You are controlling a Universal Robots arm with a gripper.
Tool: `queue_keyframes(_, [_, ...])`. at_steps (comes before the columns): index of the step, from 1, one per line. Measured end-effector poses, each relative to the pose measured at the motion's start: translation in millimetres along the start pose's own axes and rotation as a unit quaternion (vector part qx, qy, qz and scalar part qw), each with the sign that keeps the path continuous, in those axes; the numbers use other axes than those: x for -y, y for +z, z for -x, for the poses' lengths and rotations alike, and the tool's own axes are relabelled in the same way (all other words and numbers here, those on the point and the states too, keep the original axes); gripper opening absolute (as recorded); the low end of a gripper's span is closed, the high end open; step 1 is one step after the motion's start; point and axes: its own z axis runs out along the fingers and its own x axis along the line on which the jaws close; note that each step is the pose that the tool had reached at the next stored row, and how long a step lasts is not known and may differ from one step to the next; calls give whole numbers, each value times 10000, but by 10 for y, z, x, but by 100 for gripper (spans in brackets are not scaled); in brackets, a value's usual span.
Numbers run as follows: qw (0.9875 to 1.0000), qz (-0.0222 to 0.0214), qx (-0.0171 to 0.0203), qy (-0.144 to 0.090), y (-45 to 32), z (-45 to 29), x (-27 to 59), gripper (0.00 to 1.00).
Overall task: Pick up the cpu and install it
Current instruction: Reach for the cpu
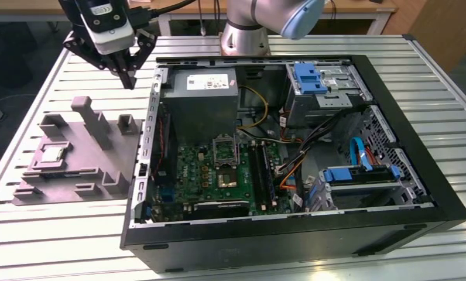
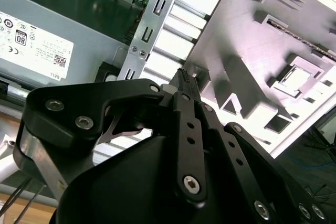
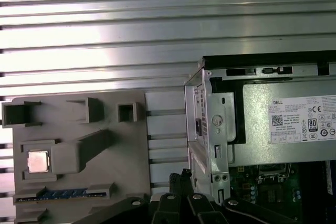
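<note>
- While the gripper (image 1: 128,84) hangs empty with its fingers pressed together, the cpu (image 1: 52,154) lies flat, well apart below it.
- Being square, the cpu has no long axis; its metal top faces up in the grey fixture (image 1: 92,167).

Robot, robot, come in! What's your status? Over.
End effector shut, empty, high between grey holder and computer case. Cpu sits in holder, untouched. Nothing on top of it.

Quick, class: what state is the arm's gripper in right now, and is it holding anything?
Gripper: fingers closed, holding nothing.
The cpu lies in the grey fixture, apart from the gripper.
</note>
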Motion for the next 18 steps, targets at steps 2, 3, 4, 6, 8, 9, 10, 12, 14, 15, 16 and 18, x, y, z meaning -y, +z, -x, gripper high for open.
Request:
queue_keyframes(2, [10000, 0, 0, 0, -1, -10, 1, 11])
queue_keyframes(3, [10000, 0, 0, 0, 0, -15, 1, 11])
queue_keyframes(4, [10000, 0, 0, 0, -1, -21, 1, 11])
queue_keyframes(6, [10000, 0, 0, 0, -1, -34, 2, 11])
queue_keyframes(8, [10000, 0, 0, 0, -1, -44, 3, 11])
queue_keyframes(9, [10000, 0, 0, 0, -1, -50, 3, 11])
queue_keyframes(10, [10000, 0, 0, 0, -2, -55, 4, 11])
queue_keyframes(12, [10000, 0, 0, 0, -2, -68, 5, 11])
queue_keyframes(14, [10000, 0, 0, 0, -2, -83, 6, 11])
queue_keyframes(15, [10000, 0, 0, 0, -3, -91, 7, 11])
queue_keyframes(16, [10000, 0, 0, 0, -3, -100, 7, 11])
queue_keyframes(18, [10000, 0, 0, 0, -4, -116, 9, 11])
